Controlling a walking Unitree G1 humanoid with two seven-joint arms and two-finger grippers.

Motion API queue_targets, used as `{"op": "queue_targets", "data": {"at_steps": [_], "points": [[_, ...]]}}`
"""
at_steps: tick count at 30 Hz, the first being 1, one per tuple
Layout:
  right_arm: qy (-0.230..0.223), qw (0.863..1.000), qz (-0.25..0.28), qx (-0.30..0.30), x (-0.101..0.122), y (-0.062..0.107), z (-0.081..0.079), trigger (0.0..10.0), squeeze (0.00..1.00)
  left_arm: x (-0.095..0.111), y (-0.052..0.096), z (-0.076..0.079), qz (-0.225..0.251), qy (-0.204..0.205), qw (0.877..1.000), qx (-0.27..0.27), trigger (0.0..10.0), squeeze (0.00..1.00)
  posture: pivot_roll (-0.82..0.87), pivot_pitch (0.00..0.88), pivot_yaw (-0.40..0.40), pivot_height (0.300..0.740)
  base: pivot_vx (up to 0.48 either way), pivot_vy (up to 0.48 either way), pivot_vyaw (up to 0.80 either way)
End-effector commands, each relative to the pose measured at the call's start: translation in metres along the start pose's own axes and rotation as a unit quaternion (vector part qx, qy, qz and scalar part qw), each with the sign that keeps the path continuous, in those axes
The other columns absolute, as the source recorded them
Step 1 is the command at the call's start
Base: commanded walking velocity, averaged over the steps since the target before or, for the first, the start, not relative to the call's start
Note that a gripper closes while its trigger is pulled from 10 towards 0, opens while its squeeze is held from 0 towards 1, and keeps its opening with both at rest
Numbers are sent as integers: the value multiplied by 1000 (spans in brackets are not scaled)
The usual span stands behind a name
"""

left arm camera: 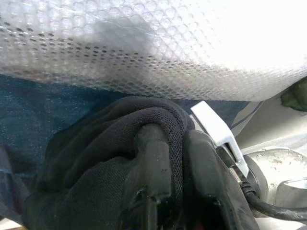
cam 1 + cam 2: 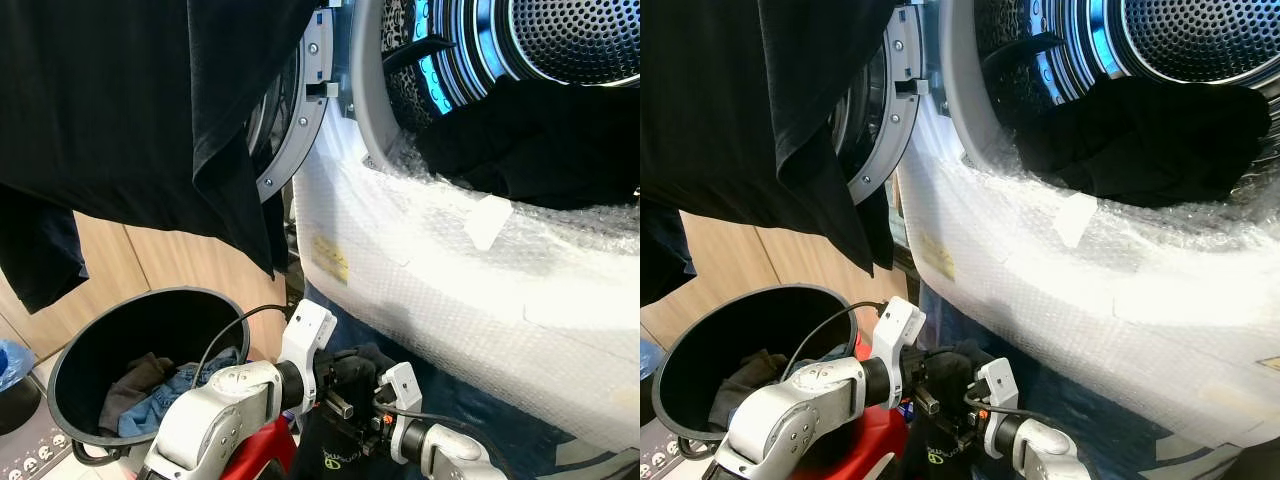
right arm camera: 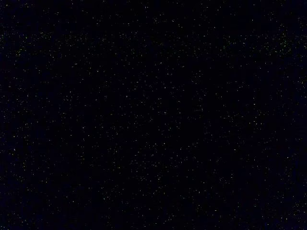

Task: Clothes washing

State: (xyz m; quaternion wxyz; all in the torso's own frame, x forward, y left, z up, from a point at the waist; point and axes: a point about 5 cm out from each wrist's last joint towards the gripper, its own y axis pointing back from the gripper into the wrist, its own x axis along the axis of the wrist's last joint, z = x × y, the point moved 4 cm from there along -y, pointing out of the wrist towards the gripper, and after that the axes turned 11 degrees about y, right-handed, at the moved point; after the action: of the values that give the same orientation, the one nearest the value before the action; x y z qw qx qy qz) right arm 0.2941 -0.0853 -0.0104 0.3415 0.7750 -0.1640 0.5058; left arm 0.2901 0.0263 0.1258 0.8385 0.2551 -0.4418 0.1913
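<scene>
Fingers (image 1: 153, 158) of the left gripper (image 2: 345, 385) are wrapped in a black garment (image 1: 96, 182) low beneath the bubble-wrapped washer (image 2: 450, 270), which could slip or snag there during lifting; right gripper's (image 2: 385, 425) fingers cannot be told.
</scene>
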Motion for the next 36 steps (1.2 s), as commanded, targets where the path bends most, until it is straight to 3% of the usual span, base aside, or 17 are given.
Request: {"op": "queue_targets", "data": {"at_steps": [1,19,34,35,36], "points": [[-13,999,18,-35,4,4,12,0,0,12,3,5,22,-15,1000,-2,0,0,139,0,28,740,0,0,0],[-29,997,51,-44,3,7,12,0,0,8,5,6,16,-18,1000,2,0,0,136,0,38,740,0,0,0],[-37,996,66,-37,4,0,5,0,0,9,15,-16,31,-2,997,72,0,0,142,0,55,740,0,0,0],[-35,996,67,-37,5,0,4,0,0,10,15,-24,35,0,995,97,1569,0,134,0,56,740,0,0,0],[-34,996,68,-36,5,-1,4,0,0,11,15,-32,40,3,992,121,7020,0,125,0,56,740,0,0,0]]}}
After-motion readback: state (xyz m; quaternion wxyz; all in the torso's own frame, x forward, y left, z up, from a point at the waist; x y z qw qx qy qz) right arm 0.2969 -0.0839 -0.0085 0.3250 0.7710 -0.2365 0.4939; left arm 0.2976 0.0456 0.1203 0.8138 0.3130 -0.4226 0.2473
